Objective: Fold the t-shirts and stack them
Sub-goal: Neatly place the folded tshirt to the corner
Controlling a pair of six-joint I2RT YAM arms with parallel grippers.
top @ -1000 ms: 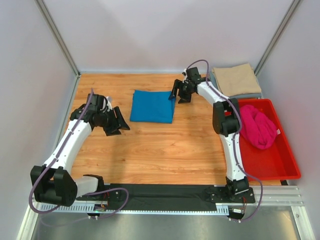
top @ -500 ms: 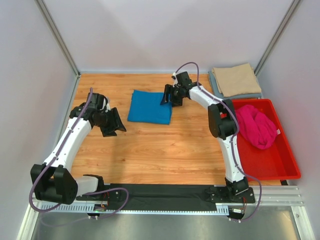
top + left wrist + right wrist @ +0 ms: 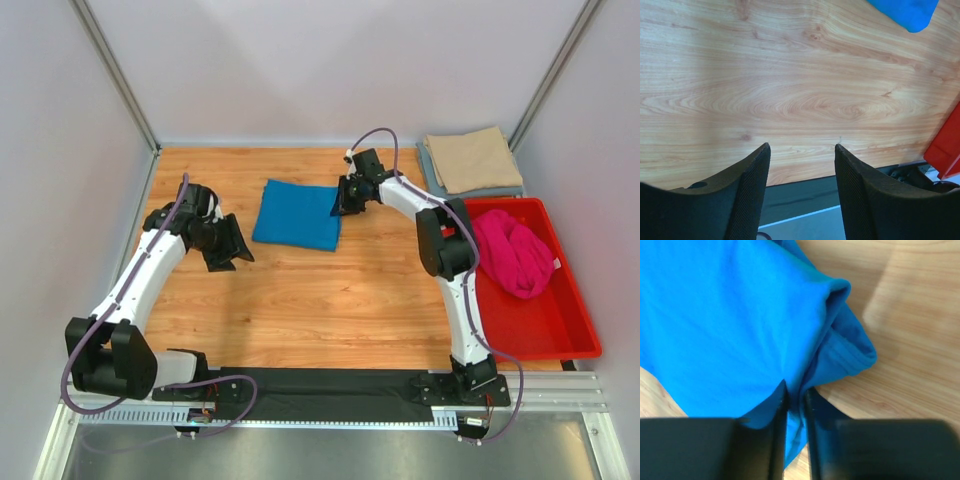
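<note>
Tabletop [image 3: 300, 300], blue t-shirt [image 3: 295, 215] dragged left, right fingers [image 3: 760, 455] pinching edge

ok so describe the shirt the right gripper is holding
On the wooden table, look at the middle of its far half. The bright blue t-shirt lies there folded flat, one edge pinched by the right gripper; it is the only shirt lying alone on bare wood.

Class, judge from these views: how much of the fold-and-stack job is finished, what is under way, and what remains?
Done: tan t-shirt folded atop grey-blue t-shirt. In hand: right gripper pinches the folded blue t-shirt; left gripper open, empty. Left: stack blue, then fold the pink t-shirt crumpled in the red bin.
</note>
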